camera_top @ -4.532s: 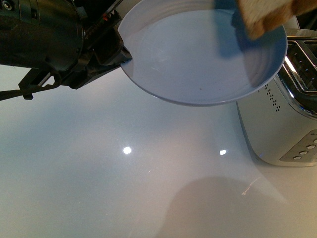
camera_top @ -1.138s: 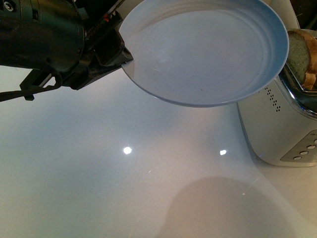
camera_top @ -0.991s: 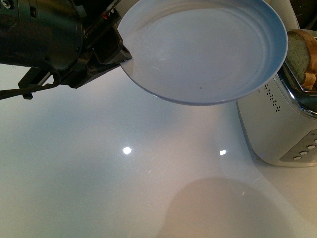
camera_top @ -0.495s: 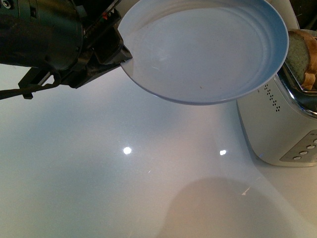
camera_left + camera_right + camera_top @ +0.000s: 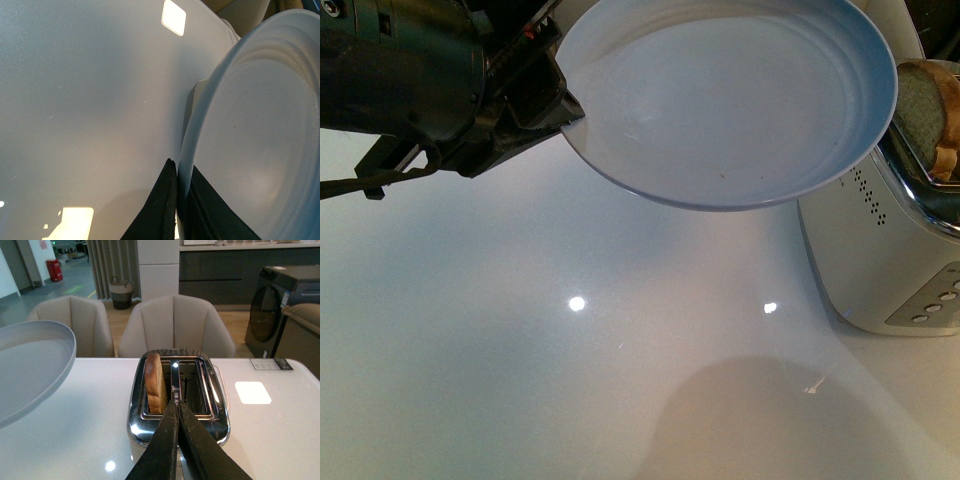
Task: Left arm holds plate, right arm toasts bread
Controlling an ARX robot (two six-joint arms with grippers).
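- Currently left gripper (image 5: 178, 172) clamped on rim of pale blue plate (image 5: 720, 100); plate tilted, held off the white worktop (image 5: 500, 360)
- bread slice (image 5: 154, 382) upright in the toaster (image 5: 875, 250) slot nearer the plate, top poking out
- right gripper (image 5: 175, 407) fully closed, holding nothing, pointing toward the toaster

A glossy white table (image 5: 470, 360) is seen, with lights reflected in it. A silver two-slot toaster (image 5: 870, 260) is set on it, toward the robot's right.
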